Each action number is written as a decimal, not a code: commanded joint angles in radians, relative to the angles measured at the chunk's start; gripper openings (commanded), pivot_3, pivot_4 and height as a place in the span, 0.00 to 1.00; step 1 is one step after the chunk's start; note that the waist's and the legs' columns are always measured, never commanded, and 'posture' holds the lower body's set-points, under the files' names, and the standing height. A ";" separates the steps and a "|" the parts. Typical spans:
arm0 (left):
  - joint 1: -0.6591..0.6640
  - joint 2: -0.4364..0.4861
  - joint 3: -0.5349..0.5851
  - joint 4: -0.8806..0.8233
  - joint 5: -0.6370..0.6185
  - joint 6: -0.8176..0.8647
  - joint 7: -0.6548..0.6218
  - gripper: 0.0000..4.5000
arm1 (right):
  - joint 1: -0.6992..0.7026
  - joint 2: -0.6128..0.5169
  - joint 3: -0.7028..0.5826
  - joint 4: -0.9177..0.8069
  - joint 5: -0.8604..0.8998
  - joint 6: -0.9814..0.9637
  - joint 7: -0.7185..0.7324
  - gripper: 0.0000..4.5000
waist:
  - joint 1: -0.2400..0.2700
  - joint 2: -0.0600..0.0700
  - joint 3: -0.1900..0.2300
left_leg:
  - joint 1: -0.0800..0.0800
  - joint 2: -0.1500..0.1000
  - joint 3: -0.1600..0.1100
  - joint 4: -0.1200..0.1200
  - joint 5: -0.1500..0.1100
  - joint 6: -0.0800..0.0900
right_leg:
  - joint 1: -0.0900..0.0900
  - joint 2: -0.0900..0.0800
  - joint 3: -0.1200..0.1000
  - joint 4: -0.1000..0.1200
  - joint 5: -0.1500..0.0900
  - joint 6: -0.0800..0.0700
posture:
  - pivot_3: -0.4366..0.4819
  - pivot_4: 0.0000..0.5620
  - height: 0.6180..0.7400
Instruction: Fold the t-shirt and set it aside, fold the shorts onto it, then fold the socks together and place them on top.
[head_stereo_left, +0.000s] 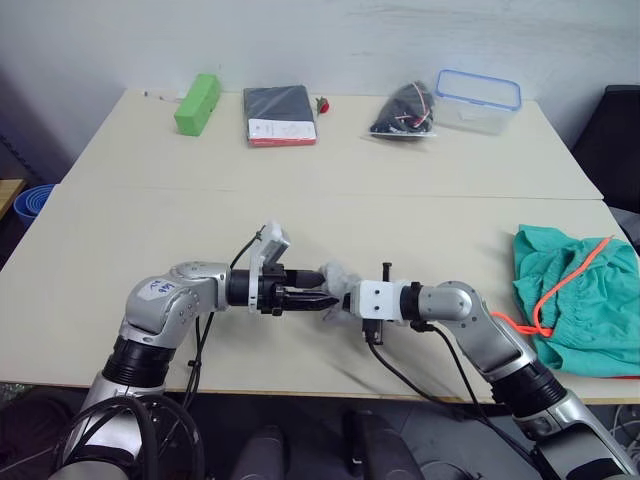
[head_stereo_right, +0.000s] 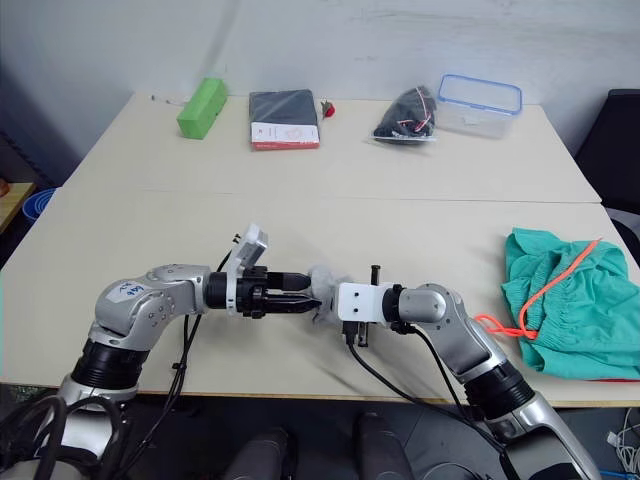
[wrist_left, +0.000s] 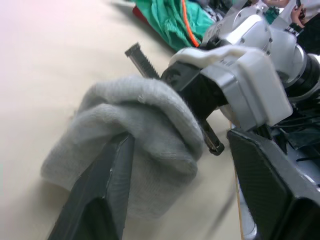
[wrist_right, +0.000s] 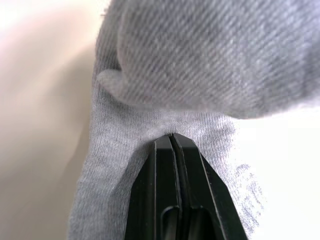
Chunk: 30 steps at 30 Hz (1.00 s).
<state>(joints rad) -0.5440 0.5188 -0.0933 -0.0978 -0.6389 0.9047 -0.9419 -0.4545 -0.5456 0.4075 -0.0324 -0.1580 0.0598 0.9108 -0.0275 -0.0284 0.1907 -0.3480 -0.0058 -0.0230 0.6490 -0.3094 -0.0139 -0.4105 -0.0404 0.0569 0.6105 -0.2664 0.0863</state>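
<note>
The light grey socks (head_stereo_left: 336, 276) are bunched just above the table near its front edge, between my two grippers. My right gripper (wrist_right: 172, 136) is shut on the sock cloth, reaching in from the right. My left gripper (wrist_left: 180, 135) comes from the left and is open, one finger (wrist_left: 102, 192) tucked under a fold of the socks and the other standing free. The teal shorts (head_stereo_left: 575, 300) with their orange drawstring lie crumpled at the table's right edge. A thin red edge of the t-shirt (head_stereo_left: 600, 376) peeks from under them; the rest is hidden.
Along the far edge stand a green block (head_stereo_left: 198, 103), a dark book (head_stereo_left: 280, 115), a black bag of cables (head_stereo_left: 405, 108) and a clear box with a blue rim (head_stereo_left: 478, 100). A blue tub (head_stereo_left: 30, 200) sits beyond the table's left side.
</note>
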 joint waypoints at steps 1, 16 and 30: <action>-0.005 0.023 0.003 0.009 0.021 -0.056 -0.037 0.38 | 0.015 -0.031 0.000 0.042 -0.025 0.027 0.016 0.00 | 0.000 0.000 0.000 | 0.000 0.000 0.000 0.000 0.000 0.000 | 0.000 0.000 0.000 0.000 0.000 0.000 | 0.48 0.27 1.00; -0.040 0.064 -0.145 0.137 0.242 -0.321 -0.175 0.01 | 0.010 -0.032 -0.009 0.040 -0.028 0.037 0.019 0.00 | 0.000 0.000 0.000 | -0.004 0.000 -0.001 0.000 0.000 0.000 | -0.003 0.000 -0.001 -0.001 0.000 0.000 | 0.48 0.27 1.00; -0.051 0.064 -0.111 0.162 0.263 -0.337 -0.191 0.60 | 0.013 -0.036 -0.009 0.044 -0.031 0.036 0.018 0.00 | 0.000 0.000 0.000 | -0.004 0.000 -0.002 0.000 0.000 0.001 | -0.003 0.000 -0.001 -0.001 0.000 0.000 | 0.48 0.27 1.00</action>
<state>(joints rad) -0.5763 0.5747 -0.2165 0.0590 -0.3849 0.5939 -1.1224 -0.4611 -0.5473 0.4043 -0.0328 -0.1581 0.0647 0.9248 -0.0273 -0.0283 0.1907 -0.3519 -0.0057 -0.0249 0.6492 -0.3093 -0.0132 -0.4131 -0.0408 0.0555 0.6099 -0.2662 0.0864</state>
